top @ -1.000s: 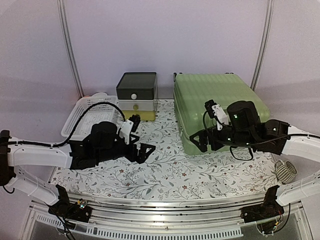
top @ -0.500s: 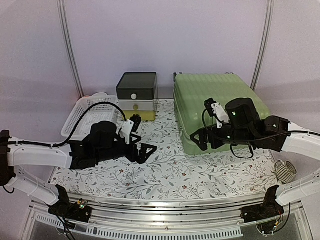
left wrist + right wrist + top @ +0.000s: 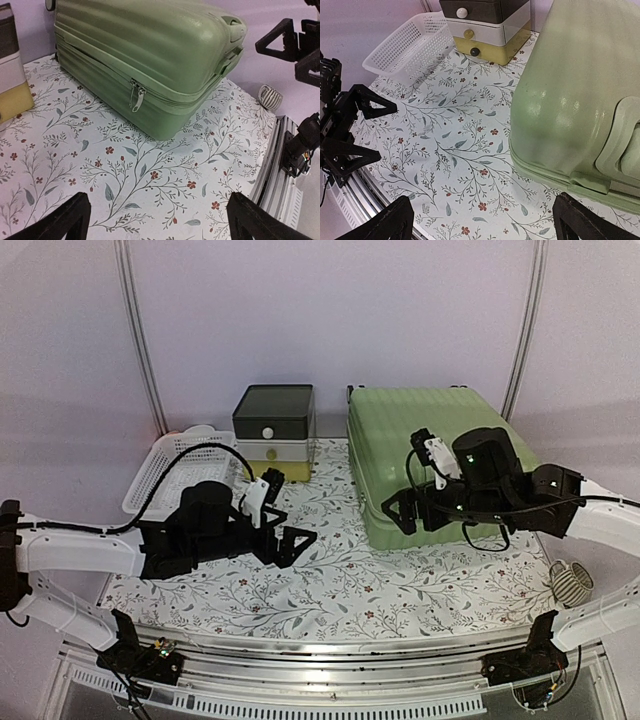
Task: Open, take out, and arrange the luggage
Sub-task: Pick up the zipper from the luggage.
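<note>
Closed luggage (image 3: 420,430) lies flat far-right on table (image 3: 340,590), long axis near-far, wheels far; left gripper (image 3: 298,547) and right gripper (image 3: 395,517) both spread wide, empty, the left having edged slightly right, the right slightly up.

The large light-green hard-shell suitcase (image 3: 430,440) was one even pale green across its ribbed shell, with silver zipper pulls (image 3: 136,96) on its side. The table (image 3: 340,585) wore a white cloth printed with grey-green leafy sprigs and small red flowers. The small stacked plastic drawer box (image 3: 273,430) had a dark grey top with a white knob, a white middle drawer with a yellow knob, and a yellow bottom drawer with a dark knob. The rectangular plastic mesh basket (image 3: 170,475) was white. The left claw (image 3: 293,546) and right claw (image 3: 404,513) were black. The back wall (image 3: 330,310) was pale lilac.
</note>
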Controlling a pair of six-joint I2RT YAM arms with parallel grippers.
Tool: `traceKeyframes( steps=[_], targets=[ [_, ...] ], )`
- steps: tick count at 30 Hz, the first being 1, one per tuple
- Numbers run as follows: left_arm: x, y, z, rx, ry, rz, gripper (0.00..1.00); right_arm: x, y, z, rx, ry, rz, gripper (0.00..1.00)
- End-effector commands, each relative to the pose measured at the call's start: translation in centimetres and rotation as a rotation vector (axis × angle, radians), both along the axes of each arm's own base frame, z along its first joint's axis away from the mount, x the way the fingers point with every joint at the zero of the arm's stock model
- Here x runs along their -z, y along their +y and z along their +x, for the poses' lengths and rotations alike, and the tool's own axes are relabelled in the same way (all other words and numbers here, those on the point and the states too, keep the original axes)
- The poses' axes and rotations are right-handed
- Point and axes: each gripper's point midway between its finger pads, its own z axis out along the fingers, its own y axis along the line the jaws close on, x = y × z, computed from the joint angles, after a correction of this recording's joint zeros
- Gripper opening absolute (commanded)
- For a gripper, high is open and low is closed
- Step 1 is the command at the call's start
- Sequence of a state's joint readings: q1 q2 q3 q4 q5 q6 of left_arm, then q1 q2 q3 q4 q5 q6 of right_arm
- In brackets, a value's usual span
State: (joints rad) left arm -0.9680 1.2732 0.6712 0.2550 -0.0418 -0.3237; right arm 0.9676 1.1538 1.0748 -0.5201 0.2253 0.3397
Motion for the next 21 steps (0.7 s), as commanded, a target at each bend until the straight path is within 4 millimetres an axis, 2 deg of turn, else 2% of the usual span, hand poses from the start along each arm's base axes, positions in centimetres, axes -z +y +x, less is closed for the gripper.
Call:
traceKeyframes(
  steps=[1, 7, 8, 14, 21],
  targets=[
    [0.5, -0.6, 0.0, 0.023, 0.006, -0.026, 0.97, -1.2, -0.3, 1.1, 0.035, -0.024, -0.011, 0.99],
    [0.7, -2.4, 0.2, 0.059, 0.031, -0.087, 0.97, -2.0, -0.9, 3.6, 0.085, -0.023, -0.013, 0.99],
    [0.7, -2.8, 0.3, 0.067, 0.037, -0.093, 0.97, -1.6, -1.0, 4.1, 0.089, -0.013, -0.025, 0.99],
    [1.1, -5.8, 0.5, 0.139, 0.074, -0.119, 0.94, -2.8, -1.6, 7.4, 0.160, -0.019, -0.050, 0.99],
    [0.4, -6.3, 0.8, 0.152, 0.033, -0.135, 0.93, -5.2, -3.0, 9.8, 0.207, -0.074, -0.091, 0.99]
  ],
)
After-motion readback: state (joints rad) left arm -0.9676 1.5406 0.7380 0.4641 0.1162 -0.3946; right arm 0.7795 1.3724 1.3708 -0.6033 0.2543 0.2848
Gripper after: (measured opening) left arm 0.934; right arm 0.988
